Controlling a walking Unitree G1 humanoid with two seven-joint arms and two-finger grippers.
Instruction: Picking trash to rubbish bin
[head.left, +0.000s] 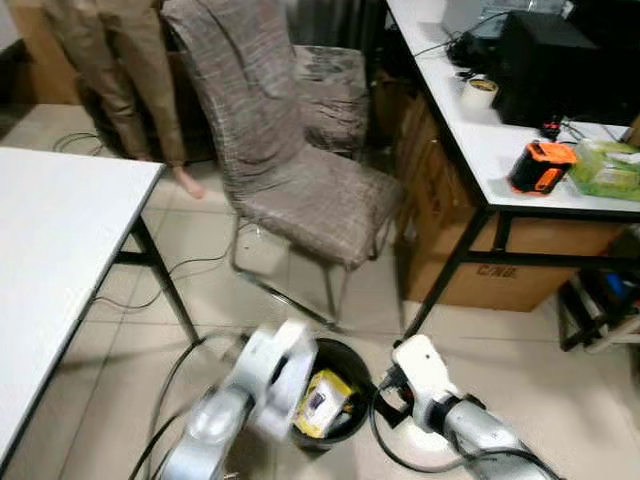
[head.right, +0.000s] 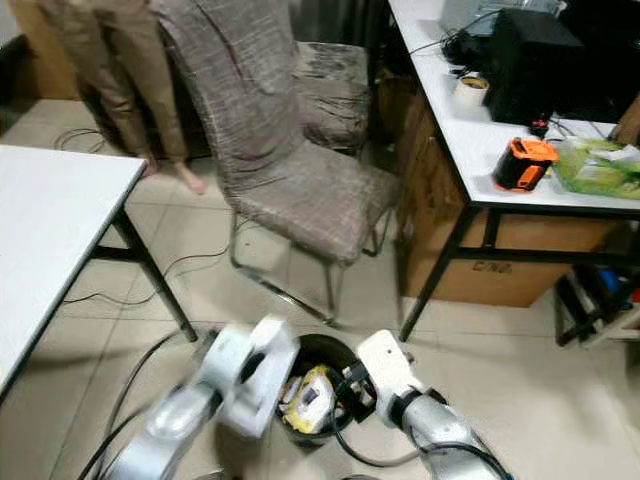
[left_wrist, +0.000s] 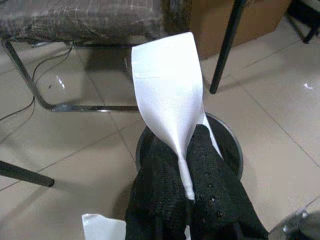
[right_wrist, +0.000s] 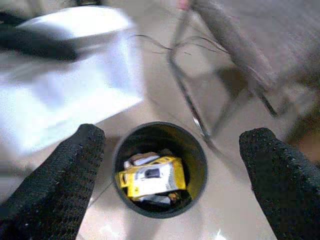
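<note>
White paper sheet (left_wrist: 167, 95) is pinched between the closed fingers of the left gripper (left_wrist: 189, 165), just above the black rubbish bin (right_wrist: 197, 150) on the tiled floor. Bin holds a yellow packet (right_wrist: 152, 177). Right gripper (right_wrist: 172, 165) hangs over it, fingers wide apart, empty.

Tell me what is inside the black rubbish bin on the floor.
The black rubbish bin holds a yellow package on top, with pale scraps beside and under it. What lies deeper is covered. The left gripper holds a white paper above the rim.
</note>
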